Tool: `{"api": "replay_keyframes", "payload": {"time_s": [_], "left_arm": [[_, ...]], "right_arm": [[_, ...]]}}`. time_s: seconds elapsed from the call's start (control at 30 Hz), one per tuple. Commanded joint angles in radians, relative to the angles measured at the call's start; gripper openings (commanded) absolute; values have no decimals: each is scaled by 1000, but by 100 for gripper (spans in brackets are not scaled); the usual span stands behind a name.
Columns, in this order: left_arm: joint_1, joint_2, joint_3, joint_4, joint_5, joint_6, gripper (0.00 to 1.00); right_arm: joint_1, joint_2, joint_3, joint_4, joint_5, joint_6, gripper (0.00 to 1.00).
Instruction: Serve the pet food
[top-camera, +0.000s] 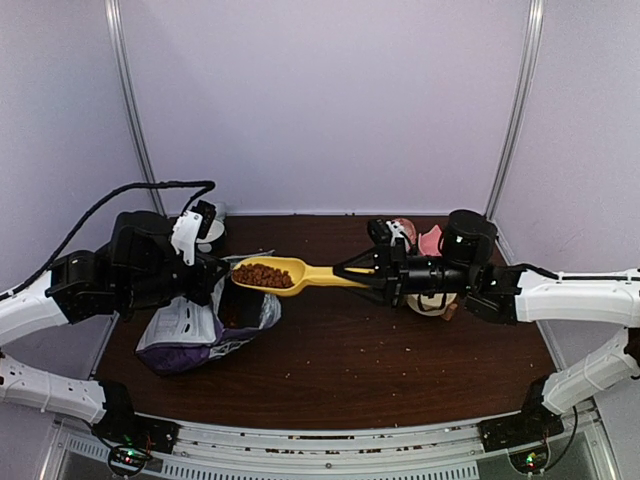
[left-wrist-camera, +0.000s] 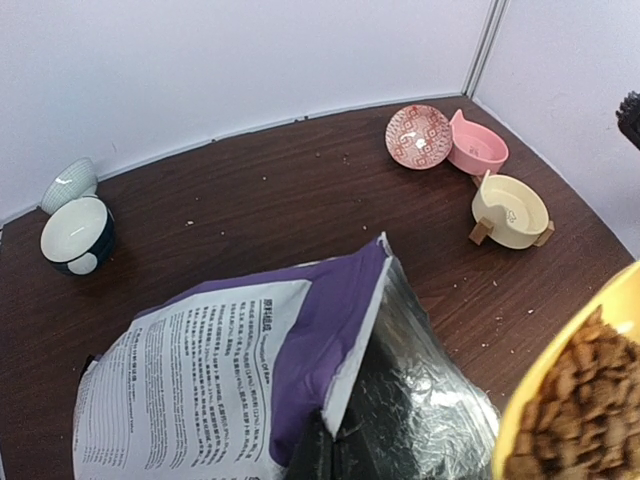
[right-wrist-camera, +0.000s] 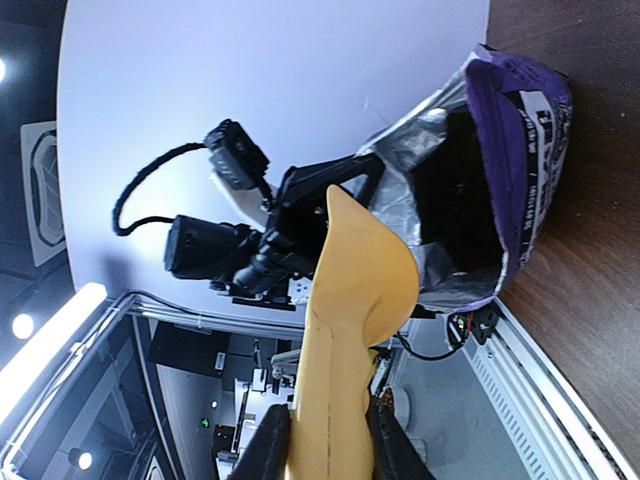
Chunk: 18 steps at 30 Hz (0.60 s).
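Observation:
Dark-brown pet food (top-camera: 263, 274) fills the bowl of a yellow scoop (top-camera: 300, 273), held level above the table just over the mouth of the purple bag (top-camera: 190, 335). My right gripper (top-camera: 352, 272) is shut on the scoop's handle; in the right wrist view its gripper (right-wrist-camera: 325, 450) clamps the handle of the scoop (right-wrist-camera: 350, 290) from both sides. My left gripper (left-wrist-camera: 335, 455) is shut on the torn lip of the bag (left-wrist-camera: 200, 370), holding its foil-lined mouth open. The kibble (left-wrist-camera: 580, 400) shows at the lower right of the left wrist view.
A cream bowl on a wooden stand (left-wrist-camera: 510, 210), a pink bowl (left-wrist-camera: 478, 148) and a red patterned bowl (left-wrist-camera: 418, 135) stand at the back right, partly hidden behind my right arm from above. A dark bowl (left-wrist-camera: 77, 235) and a pale bowl (left-wrist-camera: 68, 183) sit back left. Crumbs dot the table.

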Motion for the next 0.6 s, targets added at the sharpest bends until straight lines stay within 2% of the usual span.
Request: {"api": "replay_keyframes", "payload": {"time_s": [0.0, 0.1, 0.33, 0.57], "left_arm": [[11, -24, 30, 169, 16, -17, 0], [12, -19, 35, 164, 33, -19, 0], [18, -24, 33, 159, 47, -20, 0], [32, -13, 35, 156, 78, -18, 0]], "right_arm": [[-6, -25, -48, 221, 26, 118, 7], [-6, -37, -74, 290, 49, 158, 7], [-38, -125, -106, 218, 118, 130, 7], [-199, -271, -201, 61, 183, 65, 7]]}}
